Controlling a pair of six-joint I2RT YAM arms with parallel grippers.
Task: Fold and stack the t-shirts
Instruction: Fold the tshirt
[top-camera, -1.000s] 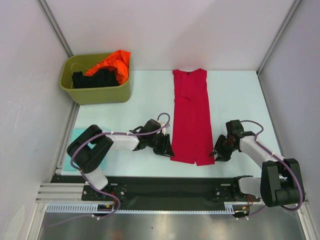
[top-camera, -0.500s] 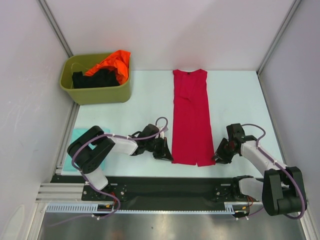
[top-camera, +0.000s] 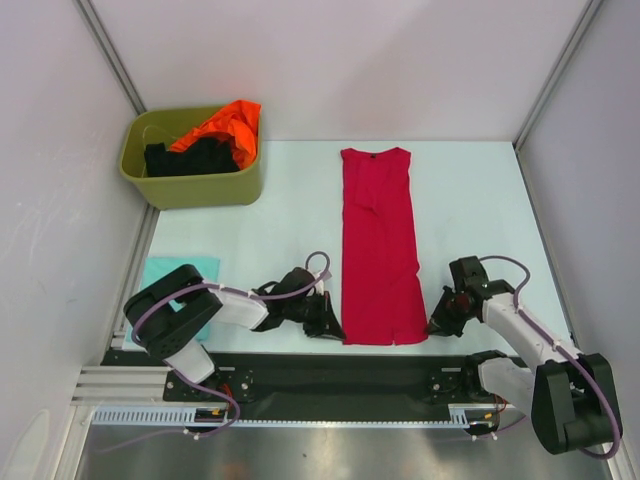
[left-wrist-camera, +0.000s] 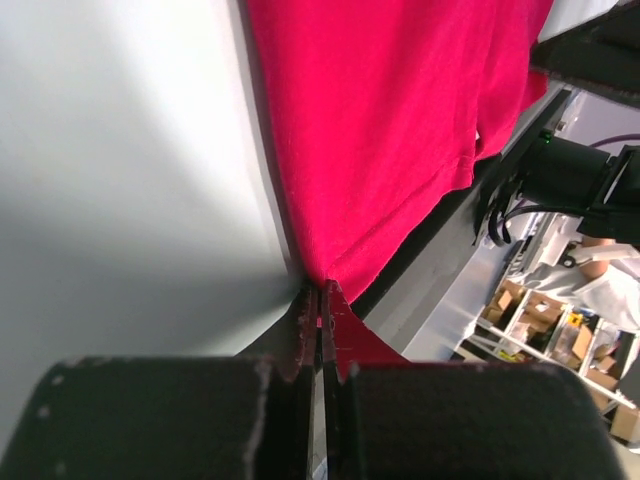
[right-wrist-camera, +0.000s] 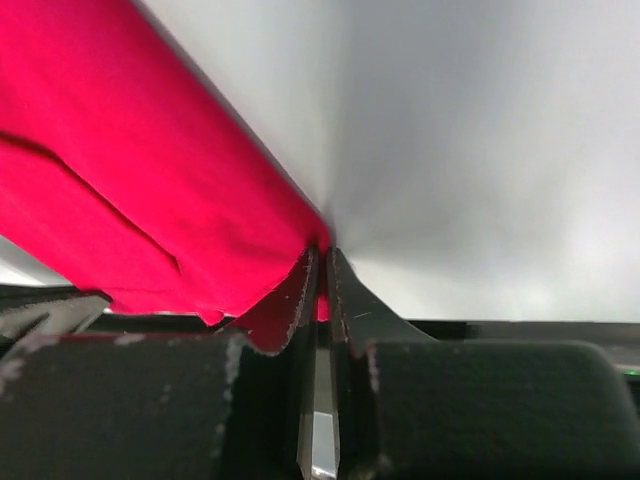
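At the near edge of the pale table (top-camera: 480, 200), the left gripper (left-wrist-camera: 320, 300) had its fingers pinched together on the near left hem corner of the long, narrow crimson-red cloth t-shirt (top-camera: 378, 240). The right gripper (right-wrist-camera: 322, 255) was clamped in the same way on the near right corner. Compared with a second before, both grippers had drawn back toward the arm bases. The shirt had slid with them, so its hem lay close to the table's near edge and its collar sat a little nearer than before. It lay flat as a folded strip, running from the near edge toward the far side in the middle of the table.

In the wrist views only the pinched corners and some nearby cloth showed. The rest of the shirt ran out of frame, and the fingertips were partly wrapped in red.

To the left, the pale teal folded cloth shirt (top-camera: 165, 268) lay by the table's left edge. More of it was uncovered than earlier, though the left arm still hid its near part. At the far left stood the olive-green plastic tub (top-camera: 190, 187), unmoved, holding a bunched orange cloth shirt (top-camera: 225, 125) and a black cloth shirt (top-camera: 190, 158). Their outlines were hard to make out.
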